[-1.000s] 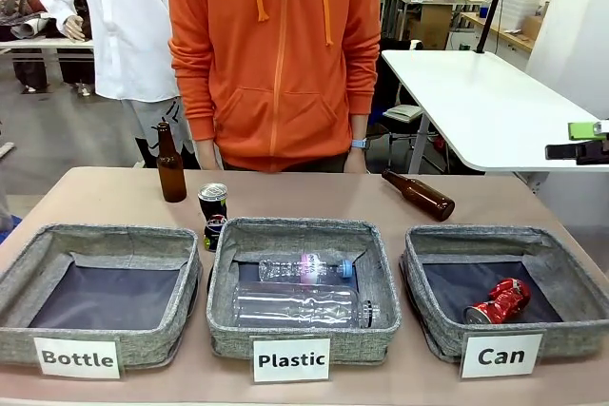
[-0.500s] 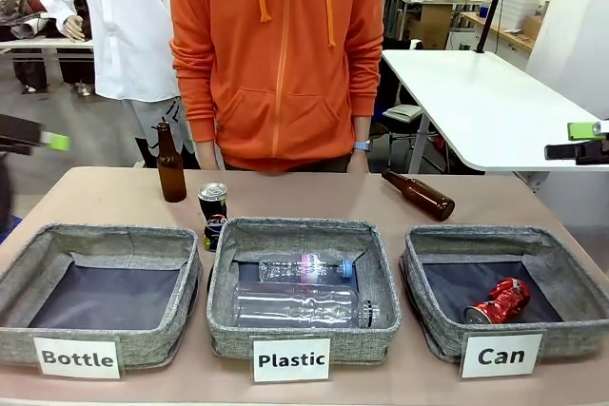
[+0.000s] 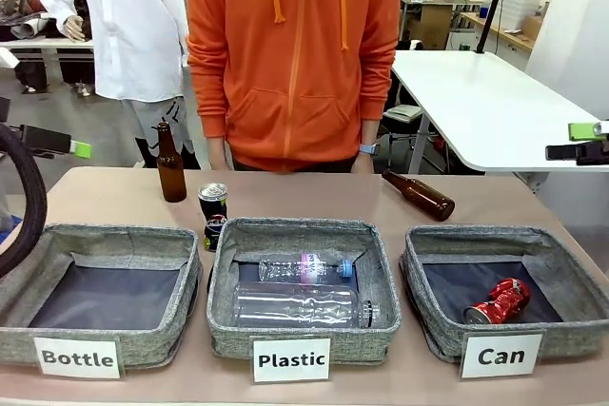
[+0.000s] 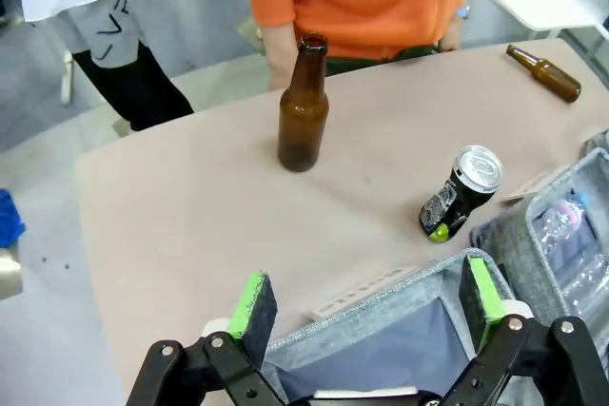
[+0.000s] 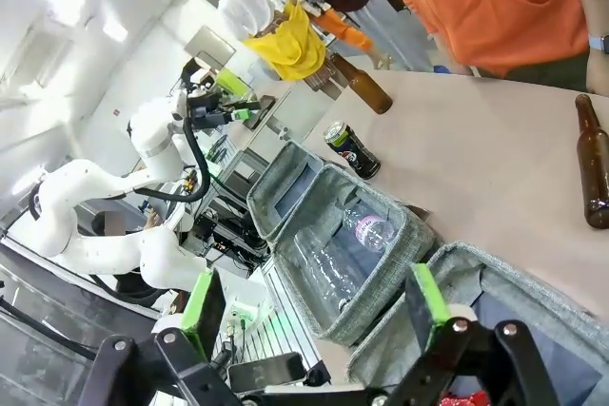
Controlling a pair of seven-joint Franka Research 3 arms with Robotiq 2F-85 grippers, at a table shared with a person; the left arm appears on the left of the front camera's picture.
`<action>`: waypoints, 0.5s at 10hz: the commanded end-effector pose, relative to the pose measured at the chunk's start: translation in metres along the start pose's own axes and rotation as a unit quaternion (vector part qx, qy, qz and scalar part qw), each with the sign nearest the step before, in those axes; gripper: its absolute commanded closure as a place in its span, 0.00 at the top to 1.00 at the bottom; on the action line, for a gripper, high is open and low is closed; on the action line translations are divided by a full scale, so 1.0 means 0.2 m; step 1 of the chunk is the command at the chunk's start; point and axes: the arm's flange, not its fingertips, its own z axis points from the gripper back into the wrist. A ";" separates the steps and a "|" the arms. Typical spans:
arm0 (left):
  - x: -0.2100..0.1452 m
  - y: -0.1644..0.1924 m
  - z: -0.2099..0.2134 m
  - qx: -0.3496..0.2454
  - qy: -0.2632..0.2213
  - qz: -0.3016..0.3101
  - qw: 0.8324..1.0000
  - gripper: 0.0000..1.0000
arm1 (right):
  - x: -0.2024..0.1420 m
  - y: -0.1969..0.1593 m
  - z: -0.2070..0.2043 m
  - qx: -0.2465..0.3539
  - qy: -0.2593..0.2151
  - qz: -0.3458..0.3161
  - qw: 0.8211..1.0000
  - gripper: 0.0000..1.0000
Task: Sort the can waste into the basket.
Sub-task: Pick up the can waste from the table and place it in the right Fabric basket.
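Green pads spread wide and holding nothing, the left gripper (image 4: 366,303) hangs over the far rim of the Bottle basket (image 3: 95,235). It faces the black can (image 4: 461,192), which stands upright on the table (image 3: 114,192) just behind the far left corner of the Plastic basket (image 3: 303,228). The right gripper (image 3: 582,140), likewise spread and empty, hovers at the table's right side above the Can basket (image 3: 495,235), where the dented red can (image 3: 498,300) lies toward the near right. One can looks sorted; the black one appears to be the step in hand, its pickup not yet made. The next move likely calls for closing around the can's sides, lifting it clear of the basket wall beside it and carrying it right, over the Plastic basket. An upright bottle (image 3: 170,164) stands near the can's far left, a person (image 3: 290,54) stands at the far edge, and a lying bottle (image 3: 419,194) rests behind the Can basket. The room above the table looks open.
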 end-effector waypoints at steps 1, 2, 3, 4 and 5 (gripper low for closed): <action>-0.01 -0.03 -0.12 -0.050 0.011 -0.029 0.998 1.00 | -0.02 0.00 0.00 0.003 0.002 0.009 1.000 1.00; 0.00 -0.03 -0.21 -0.105 0.036 -0.040 0.993 1.00 | -0.02 0.00 0.00 0.003 0.002 0.009 1.000 1.00; 0.01 -0.03 -0.28 -0.165 0.042 -0.060 0.984 1.00 | -0.02 0.00 0.00 0.003 0.002 0.009 1.000 1.00; 0.01 -0.04 -0.32 -0.234 0.056 -0.078 0.968 1.00 | -0.02 0.00 0.00 0.003 0.002 0.009 1.000 1.00; -0.01 -0.07 -0.38 -0.254 0.061 -0.104 0.960 1.00 | -0.02 0.00 0.00 0.003 0.002 0.009 1.000 1.00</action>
